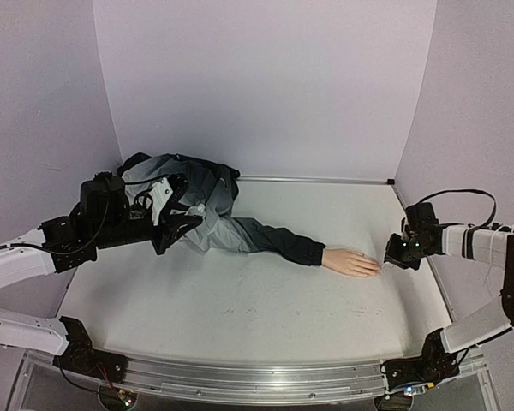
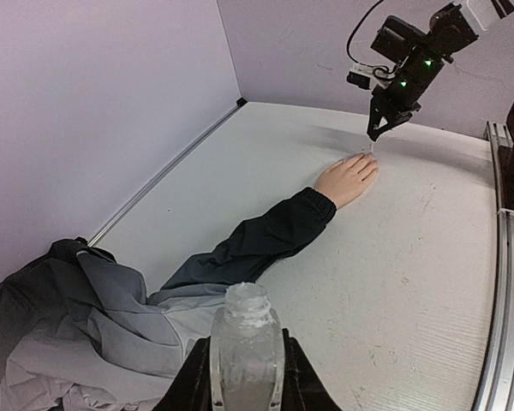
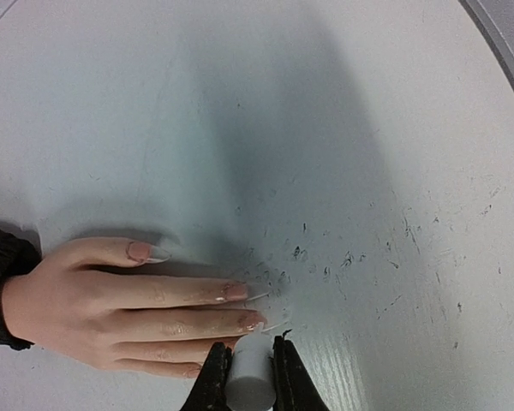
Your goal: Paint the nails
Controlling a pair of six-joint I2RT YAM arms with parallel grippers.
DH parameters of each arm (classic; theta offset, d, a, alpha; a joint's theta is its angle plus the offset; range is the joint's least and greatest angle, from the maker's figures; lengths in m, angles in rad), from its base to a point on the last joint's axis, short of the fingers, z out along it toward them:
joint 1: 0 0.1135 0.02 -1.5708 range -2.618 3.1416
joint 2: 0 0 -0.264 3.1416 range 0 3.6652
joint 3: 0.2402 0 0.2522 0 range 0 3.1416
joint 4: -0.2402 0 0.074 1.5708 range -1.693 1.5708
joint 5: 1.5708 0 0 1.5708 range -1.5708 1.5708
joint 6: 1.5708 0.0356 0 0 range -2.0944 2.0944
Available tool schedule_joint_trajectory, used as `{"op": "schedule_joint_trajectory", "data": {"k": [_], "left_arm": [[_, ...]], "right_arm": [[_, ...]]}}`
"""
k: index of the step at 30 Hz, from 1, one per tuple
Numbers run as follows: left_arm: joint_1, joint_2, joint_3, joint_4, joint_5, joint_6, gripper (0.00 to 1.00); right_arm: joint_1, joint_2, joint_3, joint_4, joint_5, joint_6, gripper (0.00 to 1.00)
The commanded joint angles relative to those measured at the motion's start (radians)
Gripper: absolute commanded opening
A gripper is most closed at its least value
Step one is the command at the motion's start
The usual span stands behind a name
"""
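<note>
Mannequin hand (image 1: 351, 262) lies palm down on the white desk (image 1: 240, 317), right of centre in the overhead view, its nails (image 3: 236, 291) pointing right. The right jaws are clenched on a white brush cap (image 3: 250, 377) just at the fingertips, so painting looks under way. The left jaws grasp an open bottle (image 2: 247, 342) at far left. The next move likely calls for a fine, steady stroke along one nail

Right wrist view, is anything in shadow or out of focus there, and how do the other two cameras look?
Right wrist view: a broad soft shadow falls across the table above the mannequin hand; the white cylinder at the lens is soft. Left wrist view: the bottle up close is blurred, the far hand clearer. Top view: even light, edges bowed by a wide lens.
</note>
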State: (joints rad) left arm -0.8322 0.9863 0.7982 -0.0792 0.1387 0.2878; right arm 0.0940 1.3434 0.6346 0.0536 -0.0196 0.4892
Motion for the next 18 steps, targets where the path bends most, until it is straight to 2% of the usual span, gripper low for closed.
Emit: {"op": "schedule_joint_trajectory", "data": {"k": [1, 18], "left_arm": [[0.0, -0.016, 0.062, 0.014, 0.01, -0.009, 0.0], [0.0, -0.015, 0.064, 0.013, 0.013, -0.009, 0.0]], "right_arm": [[-0.003, 0.016, 0.017, -0.006, -0.009, -0.016, 0.0], [-0.003, 0.008, 0.02, -0.048, 0.105, 0.041, 0.0]]}}
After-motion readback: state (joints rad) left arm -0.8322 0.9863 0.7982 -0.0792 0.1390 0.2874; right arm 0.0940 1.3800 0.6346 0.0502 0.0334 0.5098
